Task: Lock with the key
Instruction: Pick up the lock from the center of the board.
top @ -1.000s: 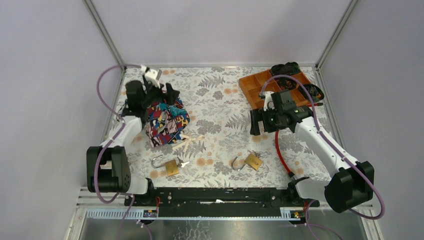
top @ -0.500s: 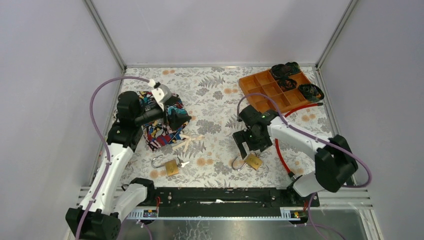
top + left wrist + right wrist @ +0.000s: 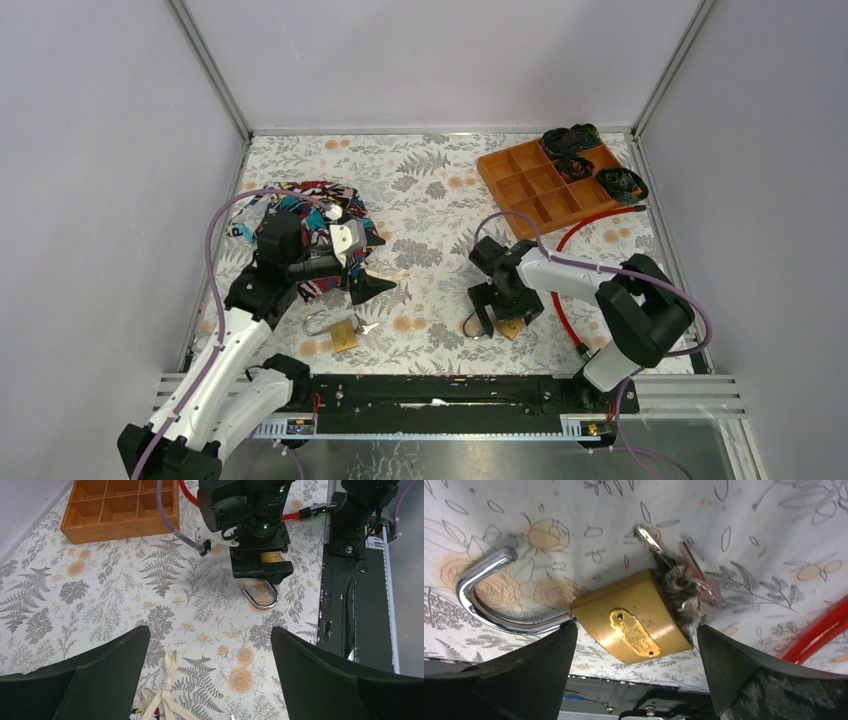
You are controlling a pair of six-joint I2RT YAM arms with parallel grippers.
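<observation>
Right claw (image 3: 500,318) spread wide, low over the brass padlock (image 3: 634,625), one finger on each side of it, nothing pinched yet. The padlock lies flat on the worktop (image 3: 430,180) near the front edge, on the right arm's side. Its shackle (image 3: 479,600) is swung open, with one leg in the body and the free end clear of it. The keys (image 3: 674,580) sit bunched at the body's far end; one looks seated in the keyhole, but that can't be confirmed. A red cable (image 3: 819,630) runs just beside the right finger.

Left claw (image 3: 209,635) is also spread and empty, hovering above the worktop and facing the right arm. A second padlock (image 3: 343,335) lies near it, also with its shackle open, beside the cloth bag (image 3: 320,240). The tray (image 3: 545,185) is well apart at the back.

Likely step: get a grip on the padlock body so the shackle can be pressed home and the key turned.

To do it well:
- Close the fingers on the body's narrow edges, mid-body, staying off both the shackle and the key bunch.
- Come down square. The body sits skewed between the fingers, so a slight wrist turn should come first, or it will spin out.
- Keep the right finger off the red cable.
- Leave the shackle's free end and the key head exposed for the left claw.
- Squeeze firmly, since brass is slick and flat on the worktop.
</observation>
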